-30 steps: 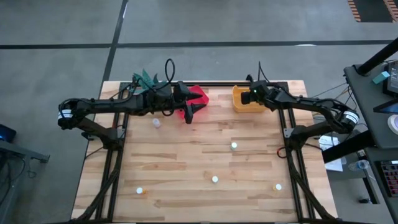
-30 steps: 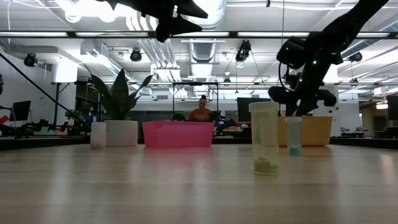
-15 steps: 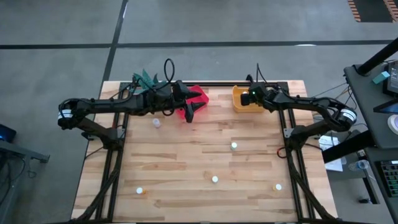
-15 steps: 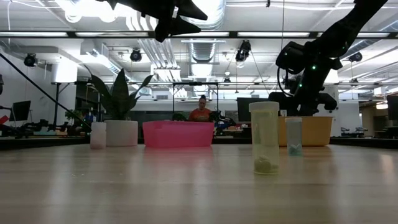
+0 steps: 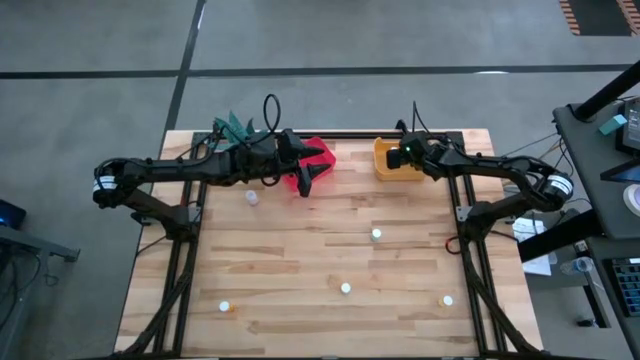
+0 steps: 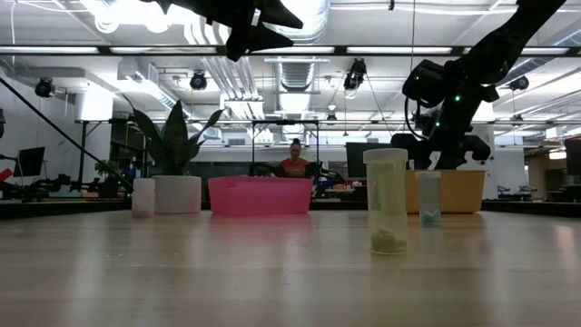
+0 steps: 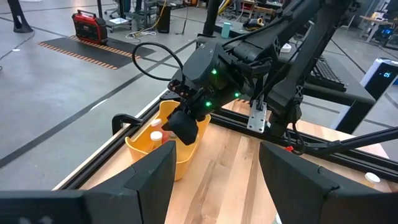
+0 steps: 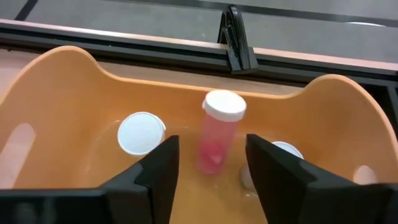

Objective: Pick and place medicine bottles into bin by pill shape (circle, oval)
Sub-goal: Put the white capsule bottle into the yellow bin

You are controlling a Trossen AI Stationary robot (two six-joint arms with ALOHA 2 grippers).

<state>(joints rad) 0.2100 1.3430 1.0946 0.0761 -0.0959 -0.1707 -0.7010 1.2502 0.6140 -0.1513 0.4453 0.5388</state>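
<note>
My right gripper [image 8: 212,149] hangs open over the orange bin [image 8: 68,81] at the table's far right [image 5: 392,160]. A pink medicine bottle [image 8: 217,134] with a white cap stands tilted on the bin's floor, seen between the fingers but apart from them. Two more white caps [image 8: 142,132] [image 8: 283,152] lie in the same bin. My left gripper [image 7: 217,162] is open and holds nothing, raised above the pink bin [image 5: 318,155]. Several small bottles stand on the table, among them one [image 5: 251,197] near the pink bin and one [image 5: 376,234] at mid-table.
A potted plant [image 6: 177,193] stands at the far left corner beside the pink bin [image 6: 260,195]. Bottles [image 5: 345,288] [image 5: 225,306] [image 5: 447,299] stand along the near part of the table. A black rail [image 8: 236,37] runs behind the orange bin. A person sits in the room beyond [image 6: 292,163].
</note>
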